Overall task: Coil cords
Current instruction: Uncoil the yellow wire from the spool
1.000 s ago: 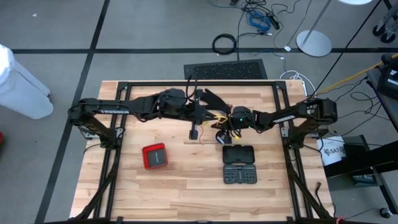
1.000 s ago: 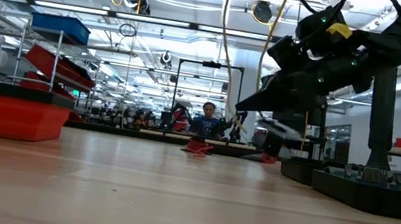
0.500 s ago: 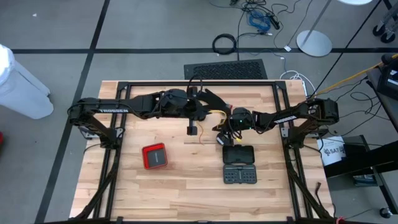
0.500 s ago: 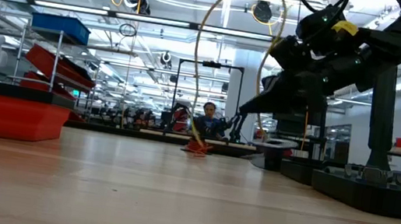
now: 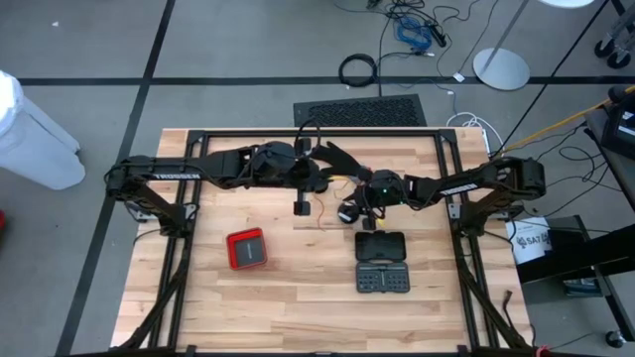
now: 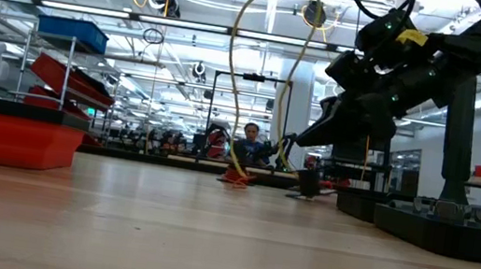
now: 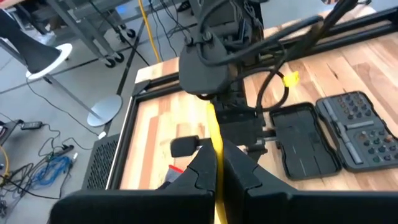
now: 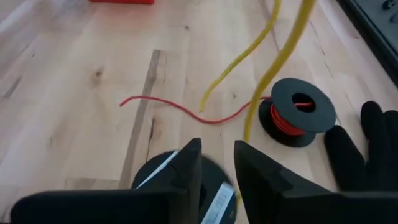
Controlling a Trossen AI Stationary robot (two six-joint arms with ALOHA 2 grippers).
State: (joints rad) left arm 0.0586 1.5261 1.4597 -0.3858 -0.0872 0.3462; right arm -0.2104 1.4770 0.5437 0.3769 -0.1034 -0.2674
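On the counter (image 5: pixel 298 307) your two arms met near the middle of the far half, the left one reaching in from the left and the right one from the right. Nearer to you lay an open black tool case (image 5: pixel 382 263), and to its left a small red box (image 5: pixel 246 248). A black glove (image 8: pixel 367 146) lay just beside the spools.

The left gripper (image 7: pixel 216 155) was raised above the counter with its jaws closed tight on the yellow cord (image 8: pixel 283 56). This cord hung down from there in a loose loop between the two arms. The right gripper (image 8: pixel 217 158) was low over the counter, its jaws standing a little apart and holding nothing. A black spool (image 8: pixel 152 171) with a white label lay directly under it.

A second black spool (image 8: pixel 297 112), wound with red cord, lay flat just beyond it, and its thin red tail (image 8: pixel 186 112) ran loose over the wood.

I judge the cords to be light, thin and springy, so they would slip and uncoil easily. It seemed better to take the spool by its rim and the cord close to its free end.
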